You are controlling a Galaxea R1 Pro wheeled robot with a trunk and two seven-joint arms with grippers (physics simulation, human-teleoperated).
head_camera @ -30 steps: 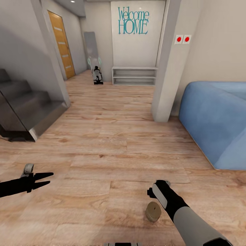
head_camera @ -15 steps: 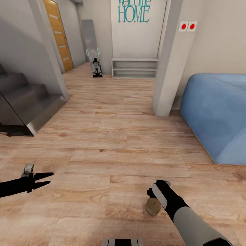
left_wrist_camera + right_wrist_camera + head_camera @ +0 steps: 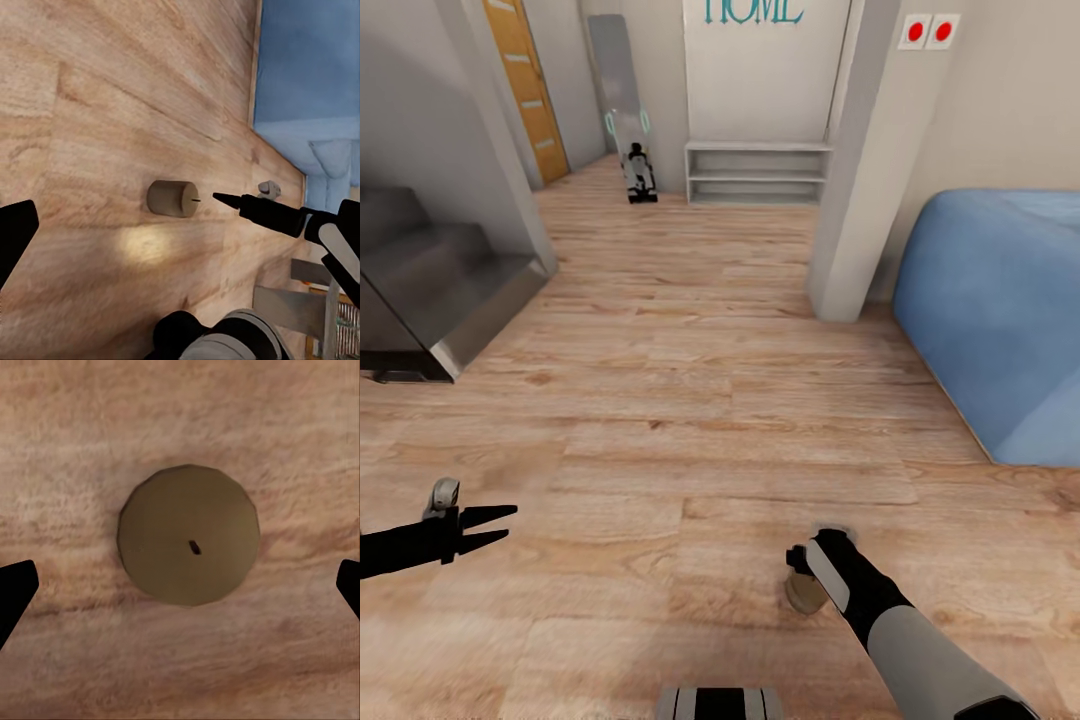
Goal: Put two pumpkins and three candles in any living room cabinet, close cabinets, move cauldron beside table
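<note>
Right gripper [image 3: 180, 585]: spread wide above our candle [image 3: 189, 544], nothing pinched.
Candle: probably light, stiff, waxy; we'd pinch its round sides.

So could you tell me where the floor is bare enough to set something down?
The wood floor is bare between the stairs, the pillar and the blue sofa. Near the right hand a candle stands.
</note>
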